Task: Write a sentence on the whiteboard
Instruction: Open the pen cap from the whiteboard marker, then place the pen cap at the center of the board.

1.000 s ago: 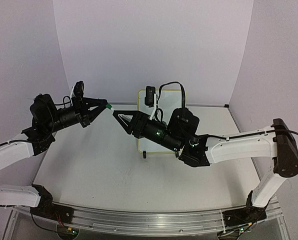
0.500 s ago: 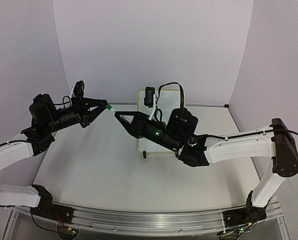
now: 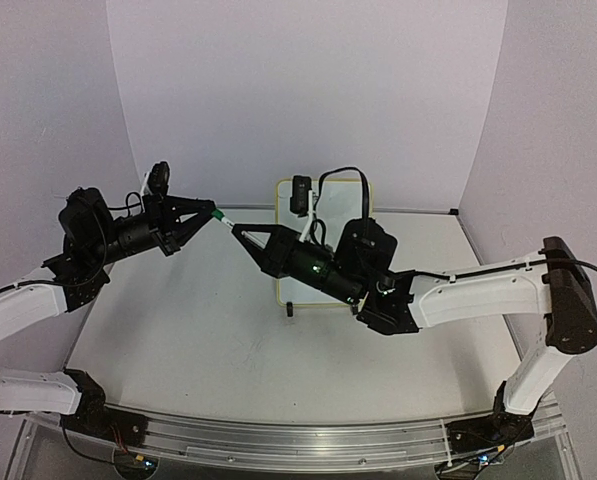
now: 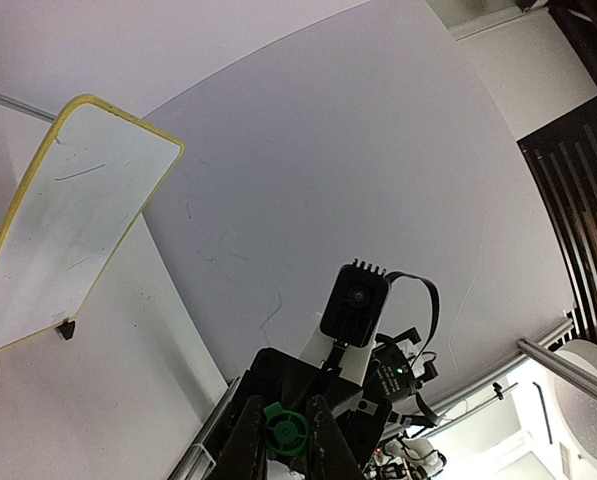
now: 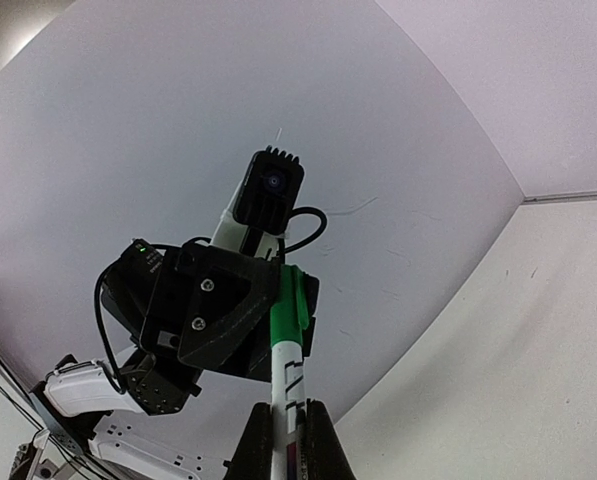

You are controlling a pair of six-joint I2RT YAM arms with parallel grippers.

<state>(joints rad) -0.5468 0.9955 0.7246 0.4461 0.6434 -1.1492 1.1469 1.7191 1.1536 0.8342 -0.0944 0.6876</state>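
Left gripper [image 4: 286, 445] pinches the marker [image 5: 281, 350] at its green cap; right gripper [image 5: 290, 445] clamps the white barrel (1 marker, 2 grips, held above the table [image 3: 198, 330]). Whiteboard [image 4: 68, 230] stands on its feet at the rear, behind the right gripper.

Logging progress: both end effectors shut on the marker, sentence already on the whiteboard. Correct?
Not the sentence: left wrist view shows the whiteboard bare except faint streaks. Left end effector and right end effector are both shut on the marker.
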